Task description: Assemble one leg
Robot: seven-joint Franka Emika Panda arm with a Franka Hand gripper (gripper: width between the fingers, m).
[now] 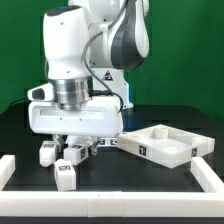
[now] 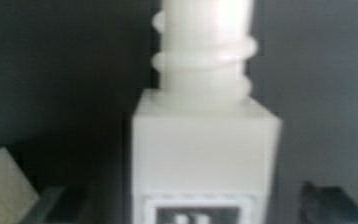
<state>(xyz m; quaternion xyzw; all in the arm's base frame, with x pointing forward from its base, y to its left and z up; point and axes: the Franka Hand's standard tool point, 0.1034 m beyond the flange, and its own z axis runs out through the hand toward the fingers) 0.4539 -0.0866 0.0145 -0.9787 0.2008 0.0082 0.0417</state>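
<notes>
White leg (image 2: 202, 150), a stubby block with a ridged peg and a square tag, sits on the black counter (image 1: 150, 185); the end effector (image 1: 73, 147) straddles it, fingers wide, gaps either side; similar blocks (image 1: 66, 176) lie close by; a tray-like part (image 1: 160, 146) rests toward the exterior view's right.

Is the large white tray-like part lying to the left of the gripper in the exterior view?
No, the tray-like part lies to the exterior view's right of the gripper, which hangs over the small white blocks.
</notes>
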